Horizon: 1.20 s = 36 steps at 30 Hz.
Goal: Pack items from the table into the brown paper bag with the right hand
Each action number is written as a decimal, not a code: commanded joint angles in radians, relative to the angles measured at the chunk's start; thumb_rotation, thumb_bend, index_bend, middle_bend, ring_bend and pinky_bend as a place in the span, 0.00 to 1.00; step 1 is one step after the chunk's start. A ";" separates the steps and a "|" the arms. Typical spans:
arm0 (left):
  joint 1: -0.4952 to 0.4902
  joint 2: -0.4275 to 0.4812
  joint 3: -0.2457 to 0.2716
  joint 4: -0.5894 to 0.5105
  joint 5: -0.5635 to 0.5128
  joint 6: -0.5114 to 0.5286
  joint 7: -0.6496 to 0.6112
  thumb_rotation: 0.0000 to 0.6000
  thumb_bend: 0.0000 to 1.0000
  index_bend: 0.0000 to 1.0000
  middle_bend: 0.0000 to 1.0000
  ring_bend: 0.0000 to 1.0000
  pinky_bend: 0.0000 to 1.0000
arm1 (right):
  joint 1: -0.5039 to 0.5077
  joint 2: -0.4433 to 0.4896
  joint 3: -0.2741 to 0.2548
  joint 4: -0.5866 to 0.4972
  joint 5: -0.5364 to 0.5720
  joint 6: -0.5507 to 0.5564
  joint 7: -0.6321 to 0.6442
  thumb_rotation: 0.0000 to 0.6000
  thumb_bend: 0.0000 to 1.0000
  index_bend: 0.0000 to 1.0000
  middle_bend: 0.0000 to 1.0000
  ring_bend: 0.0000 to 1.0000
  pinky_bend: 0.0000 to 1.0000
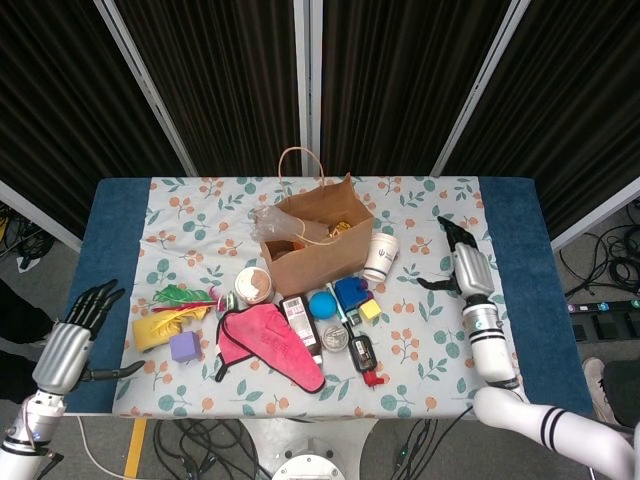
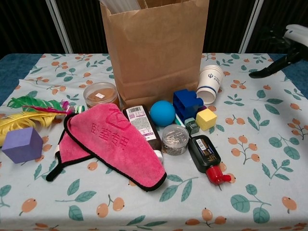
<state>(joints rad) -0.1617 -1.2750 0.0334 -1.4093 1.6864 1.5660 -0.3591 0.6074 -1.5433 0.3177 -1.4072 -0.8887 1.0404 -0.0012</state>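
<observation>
right hand (image 1: 464, 266) hovers with fingers spread, holding nothing, well apart from the brown paper bag (image 1: 312, 243) standing mid-table. the bag holds a clear plastic wrapper (image 1: 285, 224) and something golden. left hand (image 1: 72, 335) hangs off the table's edge, fingers loose and empty.

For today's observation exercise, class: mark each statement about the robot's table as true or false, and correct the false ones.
1. The brown paper bag stands upright. True.
2. The right hand holds the paper cup. False: it holds nothing, fingers apart, right of the cup.
3. The blue ball lies beside the blue block. True.
4. The purple cube rests on the pink cloth. False: it sits apart, to the cloth's left.
5. The left hand holds nothing. True.
</observation>
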 commanded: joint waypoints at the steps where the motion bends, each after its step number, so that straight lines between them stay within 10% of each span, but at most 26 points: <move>1: -0.001 0.001 -0.001 0.002 -0.002 -0.001 0.000 0.57 0.00 0.06 0.07 0.03 0.07 | 0.032 -0.052 0.023 0.053 0.042 -0.029 -0.026 1.00 0.00 0.00 0.05 0.00 0.00; 8: -0.002 0.006 -0.003 0.003 -0.010 -0.008 -0.007 0.56 0.00 0.06 0.07 0.03 0.07 | 0.080 -0.055 0.070 0.098 0.113 -0.068 -0.095 1.00 0.00 0.00 0.12 0.00 0.00; 18: -0.003 -0.006 0.000 0.014 -0.014 -0.019 -0.011 0.57 0.00 0.06 0.07 0.03 0.07 | 0.259 0.139 0.030 0.053 0.537 -0.308 -0.436 1.00 0.00 0.03 0.21 0.02 0.00; 36: -0.011 -0.009 -0.013 0.048 -0.044 -0.042 -0.023 0.57 0.00 0.06 0.07 0.03 0.07 | 0.342 -0.053 0.025 0.342 0.389 -0.558 -0.199 1.00 0.00 0.00 0.14 0.00 0.00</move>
<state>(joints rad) -0.1726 -1.2836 0.0206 -1.3621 1.6435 1.5243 -0.3817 0.9377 -1.5783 0.3459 -1.0851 -0.4813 0.5011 -0.2169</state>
